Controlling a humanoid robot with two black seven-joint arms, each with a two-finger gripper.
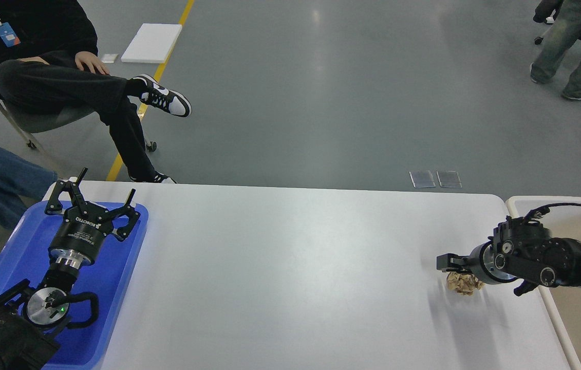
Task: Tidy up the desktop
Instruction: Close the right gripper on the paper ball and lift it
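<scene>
Both jaws: left (92,198) spread wide, right (449,263) beside crumpled paper (464,282).

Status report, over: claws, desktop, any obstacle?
Left claw open above blue tray. Right claw at crumpled paper, grip unclear. Desktop otherwise bare; nothing in the way.

We can read one brand: "ROBOTIQ" in white letters on the black body of our left gripper (96,205), which hangs over the blue tray (115,288) at the surface's left edge. Smaller white lines beneath it are too fine to read. The seated person's blue badge (7,34) is illegible.
</scene>
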